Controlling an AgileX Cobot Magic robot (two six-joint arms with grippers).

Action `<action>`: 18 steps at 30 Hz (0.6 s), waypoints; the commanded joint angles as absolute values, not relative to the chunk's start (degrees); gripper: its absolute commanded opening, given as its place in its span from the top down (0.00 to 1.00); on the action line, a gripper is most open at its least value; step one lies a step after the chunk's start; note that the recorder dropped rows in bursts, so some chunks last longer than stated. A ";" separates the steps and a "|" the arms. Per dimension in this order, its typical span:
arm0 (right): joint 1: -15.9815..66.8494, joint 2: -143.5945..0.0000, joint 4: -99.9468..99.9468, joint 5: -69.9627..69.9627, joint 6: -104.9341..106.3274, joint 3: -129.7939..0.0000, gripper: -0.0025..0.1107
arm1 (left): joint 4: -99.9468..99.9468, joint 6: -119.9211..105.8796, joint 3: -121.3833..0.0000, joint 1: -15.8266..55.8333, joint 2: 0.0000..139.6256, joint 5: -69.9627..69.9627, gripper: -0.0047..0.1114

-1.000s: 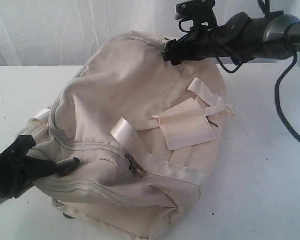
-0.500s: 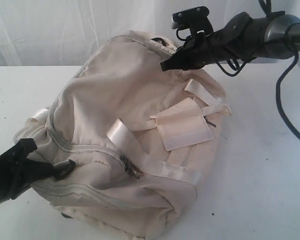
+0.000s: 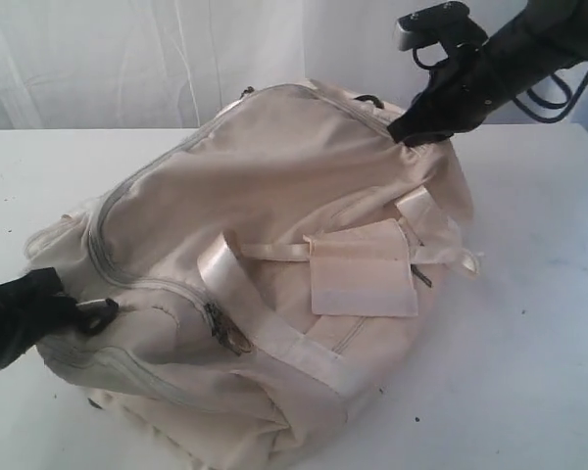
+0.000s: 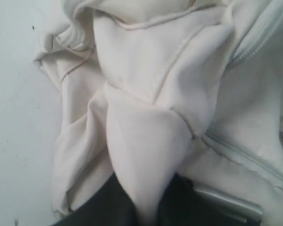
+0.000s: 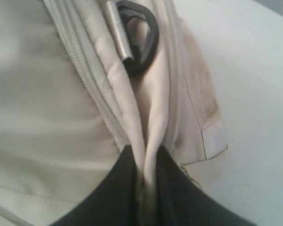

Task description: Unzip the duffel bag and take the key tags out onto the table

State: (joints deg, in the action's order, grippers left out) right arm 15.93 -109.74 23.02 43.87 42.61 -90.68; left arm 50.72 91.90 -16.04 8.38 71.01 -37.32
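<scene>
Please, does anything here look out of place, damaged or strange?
Nothing is spilled or damaged. The duffel bag only sits lopsided and creased, because the left claw and right claw each pinch a fold of its cloth at opposite ends.

No text, label, brand, number or sign can be read in any view. The sewn patch [image 3: 361,279] on the bag [image 3: 265,186] shows a plain cream face with no lettering that can be made out.
</scene>
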 commanded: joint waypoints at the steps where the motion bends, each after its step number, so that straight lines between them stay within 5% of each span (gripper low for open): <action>1: 14.16 -106.60 16.20 54.48 42.18 -90.53 0.98 | 41.04 82.23 -16.11 8.09 67.70 -31.97 0.96; 9: 13.69 -101.60 19.99 68.56 41.71 -90.53 0.98 | 27.11 64.59 -16.95 7.97 60.65 -25.43 0.96; 18: 13.69 -92.14 18.76 69.96 38.28 -83.43 0.98 | 36.44 62.77 -26.46 7.97 55.64 -13.48 0.96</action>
State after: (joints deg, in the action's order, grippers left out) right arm 14.41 -96.64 22.12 68.71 39.20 -84.96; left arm 33.73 63.06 -22.55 8.42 57.70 -14.53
